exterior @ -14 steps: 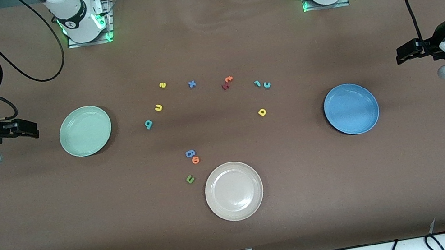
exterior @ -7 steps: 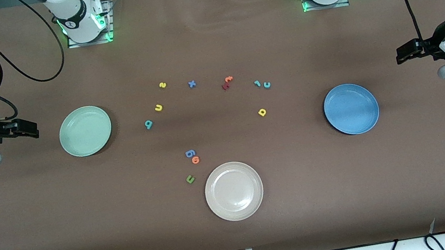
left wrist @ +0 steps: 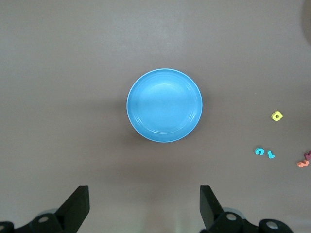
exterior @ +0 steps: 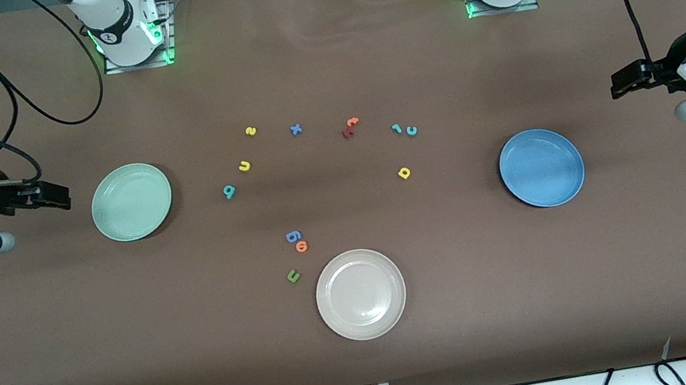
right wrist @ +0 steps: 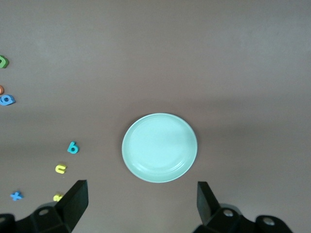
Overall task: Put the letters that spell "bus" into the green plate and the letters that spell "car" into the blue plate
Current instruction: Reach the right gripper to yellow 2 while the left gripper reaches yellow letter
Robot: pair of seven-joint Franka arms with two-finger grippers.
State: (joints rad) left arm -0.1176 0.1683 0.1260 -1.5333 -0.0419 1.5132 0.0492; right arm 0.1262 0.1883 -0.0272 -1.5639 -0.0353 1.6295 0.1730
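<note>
Green plate (exterior: 131, 202) bare, blue plate (exterior: 542, 168) bare, beige plate (exterior: 361, 294) bare

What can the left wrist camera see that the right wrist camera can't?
Only the left wrist view shows the blue plate, the yellow a, the teal c and teal r. Only the right wrist view shows the green plate, the teal b, the yellow u and a blue x. Both show brown table and their own open gripper's fingers at the frame edge.
</note>
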